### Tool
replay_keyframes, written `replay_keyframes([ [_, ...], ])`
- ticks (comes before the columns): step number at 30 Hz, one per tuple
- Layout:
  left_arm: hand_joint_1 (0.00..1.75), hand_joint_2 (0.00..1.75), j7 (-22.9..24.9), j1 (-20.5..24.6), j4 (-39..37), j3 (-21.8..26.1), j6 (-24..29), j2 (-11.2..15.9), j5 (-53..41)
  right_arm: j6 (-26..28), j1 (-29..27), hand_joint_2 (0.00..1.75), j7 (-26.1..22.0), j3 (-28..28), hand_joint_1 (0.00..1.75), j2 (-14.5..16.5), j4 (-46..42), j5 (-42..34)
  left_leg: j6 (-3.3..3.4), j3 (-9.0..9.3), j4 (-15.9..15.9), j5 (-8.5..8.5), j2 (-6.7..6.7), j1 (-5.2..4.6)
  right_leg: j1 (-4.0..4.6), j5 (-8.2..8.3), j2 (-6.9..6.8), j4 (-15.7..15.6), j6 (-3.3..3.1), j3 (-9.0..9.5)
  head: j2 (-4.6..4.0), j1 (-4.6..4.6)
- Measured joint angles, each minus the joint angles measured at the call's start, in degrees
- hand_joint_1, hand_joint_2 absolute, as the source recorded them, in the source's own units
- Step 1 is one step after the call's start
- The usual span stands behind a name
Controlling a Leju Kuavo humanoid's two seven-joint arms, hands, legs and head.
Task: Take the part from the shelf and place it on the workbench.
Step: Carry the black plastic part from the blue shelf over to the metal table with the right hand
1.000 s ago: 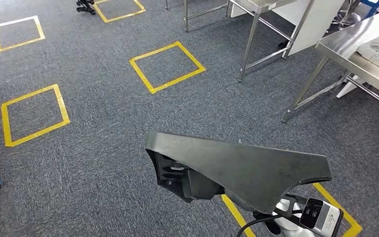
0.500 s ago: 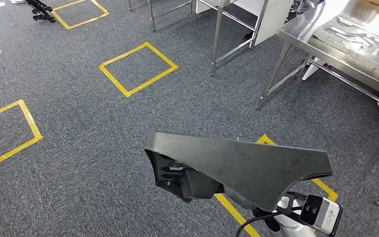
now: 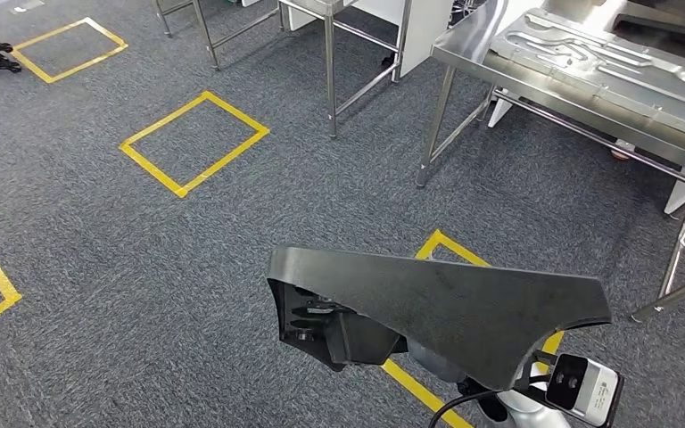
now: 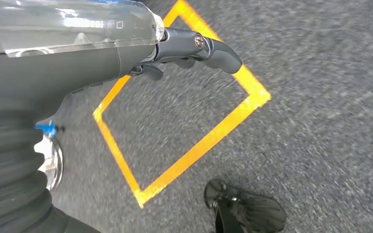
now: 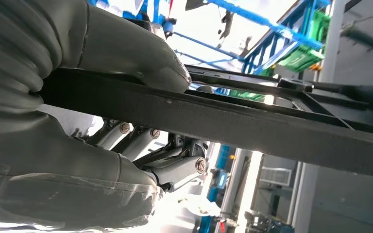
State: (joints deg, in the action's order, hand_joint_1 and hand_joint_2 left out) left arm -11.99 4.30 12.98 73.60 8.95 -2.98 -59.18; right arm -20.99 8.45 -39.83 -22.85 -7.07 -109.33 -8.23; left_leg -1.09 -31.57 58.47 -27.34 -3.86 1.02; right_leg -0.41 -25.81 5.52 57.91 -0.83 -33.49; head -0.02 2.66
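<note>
Workbench point(image 3: 589, 80) now nearer — right hand point(image 5: 126, 160) grips part point(image 3: 446, 308).

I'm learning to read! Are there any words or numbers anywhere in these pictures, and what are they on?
No words or numbers can be read here.
The black part in the right hand is plain.
The white camera box below it has small print, too tiny to read.
The steel workbench carries no label that can be read.
The yellow tape squares on the carpet are bare outlines.
</note>
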Motion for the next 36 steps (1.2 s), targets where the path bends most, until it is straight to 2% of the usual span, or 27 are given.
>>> replay_keyframes([
  [1, 0.0, 1.75, 0.0, 0.0, 0.0, 0.1, 0.0, 0.0, 0.0, 0.1, 0.2, 1.75, 0.1, -0.1, 1.73, 0.0, 0.0, -0.1, 0.23, 0.27, -0.8, -0.05, -0.51, -0.06, -0.09, 0.14, 0.62, 0.1, 0.4, -0.31, 0.0, 0.0],
  [3, 0.0, 1.75, 0.1, 0.1, 0.0, 0.3, 0.0, 0.0, 0.0, 0.5, 0.6, 1.75, 0.5, -0.3, 1.73, 0.0, 0.0, -0.5, 0.86, 0.28, -1.1, 0.23, 0.49, -0.14, -0.26, 0.38, 1.33, 0.0, 1.17, -0.72, 0.0, 0.0],
  [5, 0.0, 1.75, 0.1, 0.3, 0.0, 0.4, 0.0, 0.0, 0.0, 0.9, 1.2, 1.75, 0.8, -0.4, 1.73, 0.0, 0.0, -1.0, 1.75, 0.38, -1.6, 0.63, 1.82, 0.0, -0.04, -1.03, -1.02, 2.0, 1.61, -1.74, 0.0, 0.0],
  [7, 0.0, 1.75, 0.2, 0.2, 0.0, 0.5, 0.0, 0.0, 0.0, 1.4, 2.0, 1.75, 1.1, -0.4, 1.73, 0.0, 0.0, -1.6, 2.29, 0.35, -1.9, 0.8, 3.34, -0.07, 0.07, -4.61, -4.19, 8.5, 1.85, -4.83, 0.0, -0.01],
  [8, 0.0, 1.75, 0.2, 0.1, 0.0, 0.6, 0.0, 0.0, 0.0, 1.7, 2.3, 1.75, 1.3, -0.5, 1.73, 0.0, 0.0, -1.9, 2.37, 0.3, -1.9, 0.78, 4.1, -0.16, -0.03, -6.32, -4.76, 12.6, 1.98, -6.75, 0.0, -0.01],
  [9, 0.0, 1.75, 0.2, 0.0, 0.0, 0.6, 0.1, 0.0, 0.0, 1.9, 2.5, 1.75, 1.5, -0.5, 1.73, 0.0, 0.0, -2.2, 2.39, 0.27, -1.8, 0.75, 4.85, -0.23, -0.15, -7.21, -4.98, 15.5, 2.11, -8.17, 0.0, -0.02],
  [10, 0.0, 1.75, 0.2, 0.0, 0.0, 0.6, 0.1, 0.0, 0.0, 2.0, 2.6, 1.75, 1.7, -0.5, 1.73, 0.0, 0.0, -2.4, 2.39, 0.26, -1.8, 0.71, 5.55, -0.28, -0.24, -7.06, -5.12, 16.6, 2.18, -8.63, 0.0, -0.02],
  [11, 0.0, 1.75, 0.2, 0.1, 0.0, 0.6, 0.1, 0.0, 0.1, 2.1, 2.8, 1.75, 1.8, -0.5, 1.73, -0.1, 0.0, -2.5, 2.34, 0.3, -1.8, 0.65, 6.2, -0.31, -0.3, -5.8, -5.35, 15.1, 2.18, -7.79, 0.0, -0.02],
  [12, 0.0, 1.75, 0.2, 0.2, 0.0, 0.6, 0.1, 0.0, 0.1, 2.1, 3.0, 1.75, 1.8, -0.5, 1.73, -0.1, 0.0, -2.6, 2.26, 0.41, -1.8, 0.57, 6.81, -0.33, -0.31, -3.88, -5.85, 11.5, 2.08, -5.84, 0.0, -0.02],
  [14, 0.0, 1.75, 0.1, 0.3, 0.0, 0.6, 0.1, 0.0, 0.1, 2.1, 3.5, 1.75, 1.9, -0.6, 1.73, -0.2, 0.0, -2.8, 1.91, 0.69, -1.7, 0.33, 7.87, -0.52, 0.08, -0.96, -8.39, 3.0, 1.52, -1.34, 0.0, -0.01],
  [15, 0.0, 1.75, 0.1, 0.3, 0.0, 0.7, 0.0, -0.1, 0.2, 2.1, 3.8, 1.75, 1.9, -0.6, 1.73, -0.2, 0.1, -2.9, 1.63, 0.79, -1.7, 0.23, 8.33, -0.62, 0.36, -0.38, -9.26, 0.6, 1.21, -0.09, 0.0, 0.0],
  [16, 0.0, 1.75, 0.0, 0.3, 0.0, 0.7, 0.0, -0.1, 0.3, 2.1, 4.0, 1.75, 1.9, -0.6, 1.73, -0.2, 0.1, -3.0, 1.33, 0.88, -1.7, 0.14, 8.8, -0.72, 0.62, -0.34, -9.71, -0.4, 0.95, 0.34, 0.0, 0.0],
  [18, 0.0, 1.75, -0.1, 0.5, 0.0, 0.7, 0.0, -0.1, 0.6, 2.1, 4.3, 1.75, 2.0, -0.6, 1.73, -0.3, 0.2, -3.2, 0.67, 1.07, -1.8, -0.03, 9.77, -0.78, 0.66, -0.09, -8.39, -0.6, 0.48, 0.21, 0.0, 0.0],
  [19, 0.0, 1.75, -0.1, 0.5, 0.0, 0.7, 0.0, -0.1, 0.8, 2.0, 4.4, 1.75, 2.0, -0.6, 1.73, -0.3, 0.3, -3.3, 0.36, 1.1, -1.5, -0.42, 9.53, -0.71, 0.47, 0.09, -7.81, -0.8, 0.19, 0.29, 0.0, 0.0],
  [20, 0.0, 1.75, -0.2, 0.6, 0.0, 0.7, 0.0, -0.1, 0.9, 2.0, 4.6, 1.75, 2.0, -0.7, 1.73, -0.3, 0.4, -3.4, 0.08, 0.75, -0.4, -1.33, 8.65, -0.61, 0.27, 0.29, -7.23, -1.1, -0.14, 0.38, 0.0, 0.01],
  [21, 0.0, 1.75, -0.2, 0.6, 0.0, 0.7, 0.0, -0.2, 1.0, 2.0, 4.8, 1.75, 2.0, -0.8, 1.73, -0.3, 0.5, -3.5, -0.16, -0.23, 2.1, -2.89, 7.34, -0.48, 0.07, 0.45, -6.68, -1.3, -0.45, 0.47, 0.0, 0.01],
  [23, 0.0, 1.75, -0.2, 0.5, 0.0, 0.8, 0.0, -0.3, 1.0, 2.0, 5.1, 1.75, 2.0, -1.0, 1.73, -0.2, 0.8, -3.7, -0.51, -3.76, 9.9, -6.79, 4.92, -0.29, 0.09, 0.56, -5.47, -1.3, -0.77, 0.36, 0.0, 0.01],
  [24, 0.0, 1.75, -0.2, 0.4, 0.0, 0.8, 0.0, -0.3, 1.0, 1.9, 5.2, 1.75, 2.0, -1.1, 1.73, -0.2, 1.0, -3.7, -0.64, -5.54, 13.6, -8.02, 4.49, -0.26, 0.13, 0.57, -4.72, -1.2, -0.81, 0.3, 0.0, 0.01],
  [25, 0.0, 1.75, -0.3, 0.3, 0.0, 0.9, 0.0, -0.3, 1.1, 1.9, 5.2, 1.75, 2.0, -1.1, 1.73, -0.2, 1.2, -3.8, -0.69, -6.53, 15.4, -8.12, 4.33, -0.26, 0.16, 0.57, -3.96, -1.1, -0.82, 0.28, 0.0, 0.01],
  [26, 0.0, 1.75, -0.4, 0.2, 0.0, 0.9, -0.1, -0.3, 1.1, 1.9, 5.2, 1.75, 2.0, -1.2, 1.73, -0.3, 1.4, -3.9, -0.67, -6.46, 14.9, -7.02, 4.26, -0.25, 0.17, 0.54, -3.18, -1.0, -0.78, 0.3, 0.0, 0.01],
  [28, 0.0, 1.75, -0.8, 0.2, 0.0, 0.9, -0.4, -0.3, 1.0, 1.9, 5.2, 1.75, 1.9, -1.2, 1.73, -0.3, 1.8, -4.1, -0.41, -3.48, 7.7, -2.59, 3.22, -0.16, 0.11, 0.4, -1.73, -0.7, -0.56, 0.37, 0.0, 0.01],
  [30, 0.0, 1.75, -1.1, 0.3, 0.0, 1.0, -0.6, -0.3, 1.0, 1.9, 5.3, 1.75, 1.7, -1.2, 1.73, -0.4, 2.1, -4.1, -0.02, -0.5, 0.7, 0.02, 1.06, -0.03, 0.13, 0.32, -0.44, -0.3, -0.02, 0.07, 0.0, 0.01],
  [31, 0.0, 1.75, -1.1, 0.3, 0.0, 1.0, -0.7, -0.3, 1.0, 1.9, 5.4, 1.75, 1.5, -1.2, 1.73, -0.4, 2.2, -4.1, 0.21, 0.09, -0.7, 0.23, 0.37, -0.06, 0.09, 0.4, 0.12, -0.2, 0.33, -0.2, 0.0, 0.01],
  [32, 0.0, 1.75, -1.2, 0.3, 0.0, 1.0, -0.8, -0.3, 1.0, 1.9, 5.4, 1.75, 1.4, -1.2, 1.73, -0.5, 2.3, -4.1, 0.44, 0.2, -0.9, 0.08, 0.34, -0.16, 0.01, 0.56, 0.67, -0.2, 0.72, -0.45, 0.0, 0.01],
  [33, 0.0, 1.75, -1.3, 0.4, 0.0, 1.0, -0.8, -0.3, 1.0, 2.0, 5.3, 1.75, 1.3, -1.2, 1.73, -0.6, 2.3, -4.1, 0.77, 0.19, -1.0, 0.24, 0.84, -0.18, -0.05, 0.74, 1.19, -0.3, 1.11, -0.63, 0.0, 0.01],
  [34, 0.0, 1.75, -1.3, 0.5, 0.0, 1.0, -0.9, -0.3, 1.0, 2.0, 5.2, 1.75, 1.2, -1.2, 1.73, -0.7, 2.4, -4.1, 1.16, 0.23, -1.3, 0.43, 1.43, -0.14, -0.08, 0.63, 1.05, -0.1, 1.41, -0.79, 0.0, 0.01],
  [36, 0.0, 1.75, -1.6, 0.7, 0.0, 1.1, -1.0, -0.4, 1.0, 2.0, 5.2, 1.75, 1.0, -1.2, 1.73, -0.9, 2.4, -4.0, 2.03, 0.34, -1.8, 0.8, 2.72, 0.06, 0.08, -1.3, -1.3, 2.8, 1.86, -2.26, 0.0, -0.01],
])
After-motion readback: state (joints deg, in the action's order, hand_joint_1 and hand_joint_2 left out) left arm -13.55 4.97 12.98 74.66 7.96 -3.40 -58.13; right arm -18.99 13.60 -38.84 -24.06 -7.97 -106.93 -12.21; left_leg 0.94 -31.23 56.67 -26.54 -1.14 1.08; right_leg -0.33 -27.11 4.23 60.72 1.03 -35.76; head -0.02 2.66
